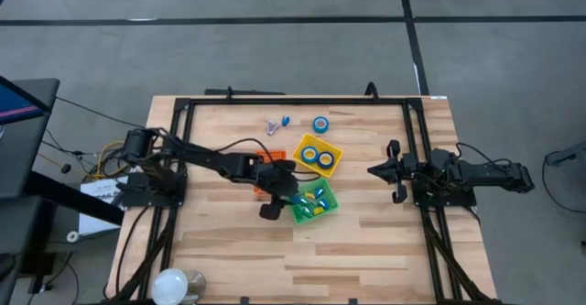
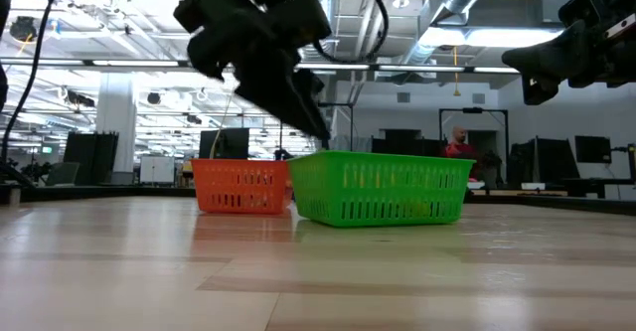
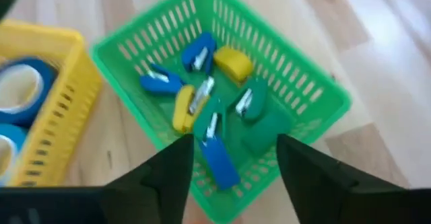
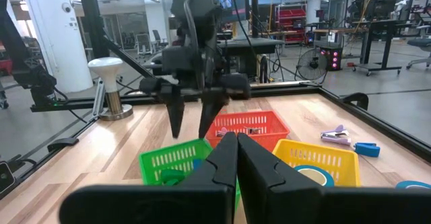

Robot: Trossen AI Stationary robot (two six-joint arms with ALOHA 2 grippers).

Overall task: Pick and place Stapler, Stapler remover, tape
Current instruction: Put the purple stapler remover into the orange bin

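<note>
A green bin [image 3: 306, 76] holds several small staplers in blue, yellow and green. My left gripper [image 3: 236, 143] hangs open just above the bin's left side, pointing slantwise down. Below the gap between its fingers, a blue stapler [image 3: 219, 160] lies in the bin. Two rolls of blue tape [image 1: 318, 156] lie in the yellow bin [image 1: 299, 144], and another roll [image 1: 320, 124] lies flat on the table behind it. A stapler remover and a blue stapler lie on the table at the far side. My right gripper [image 4: 232, 150] waits shut at the table's right edge.
An orange bin [image 2: 241, 185] stands just left of the green one, under my left arm. A black frame [image 1: 293, 102] runs round the work area. A white round lamp-like object [image 1: 169, 285] stands at the near left corner. Bare wood lies along the near side.
</note>
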